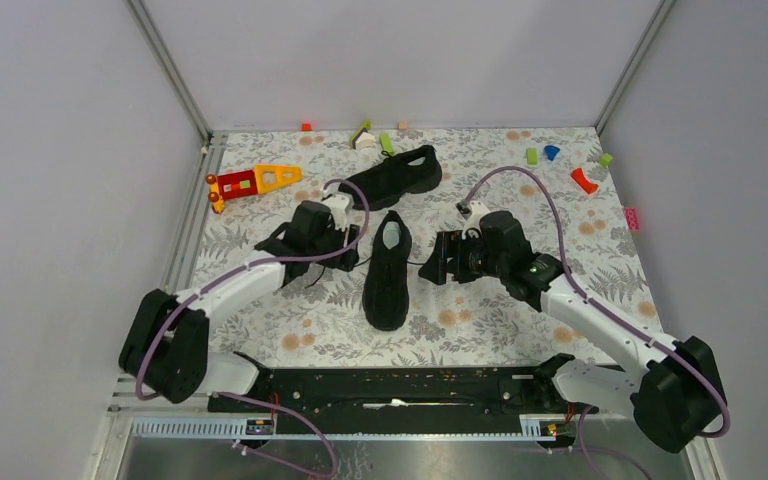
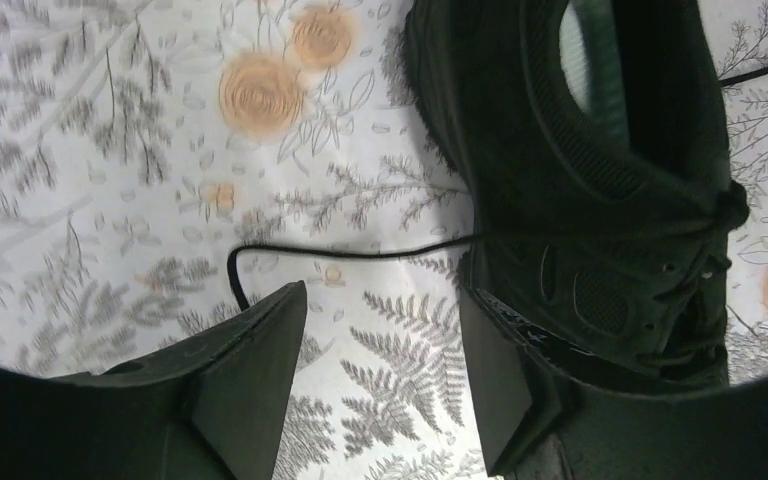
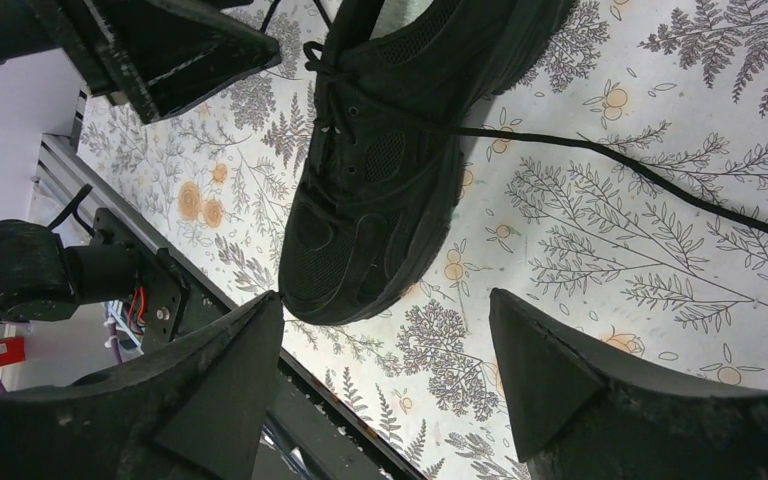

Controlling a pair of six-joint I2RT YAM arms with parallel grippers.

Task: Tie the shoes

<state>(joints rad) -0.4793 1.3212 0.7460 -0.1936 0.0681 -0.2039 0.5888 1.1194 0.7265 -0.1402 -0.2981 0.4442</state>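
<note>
A table (image 1: 580, 270) under a pale cloth printed with grey ferns and orange flowers fills the walled bay, and the left arm (image 1: 240, 285) and right arm (image 1: 600, 325) reach in from its near corners toward the middle. Between them stands the near shoe (image 1: 387, 272), all black, on its sole near the table's centre, with its toe toward the arm bases and its pale insole showing at the far end. The far shoe (image 1: 395, 172) lies slantwise close behind it, toward the back of the table. The left pincer (image 2: 380, 310) sits low at the near shoe's left side, jaws well apart with only patterned cloth between them, gripping nothing; one finger (image 2: 500, 380) is just beside the shoe's sole. The right pincer (image 3: 385, 310) hangs at the shoe's right side, spread wider and likewise empty, with the toe of the shoe in sight beyond its tips. One lace end (image 2: 340, 250) runs from the eyelets out to the left and hooks back just past the left pincer; the other lace end (image 3: 620, 160) trails off to the right, loose on the cloth. Small toys lie along the back: a red and yellow piece (image 1: 253, 181), a red block (image 1: 583, 180) and a blue block (image 1: 552, 152)
</note>
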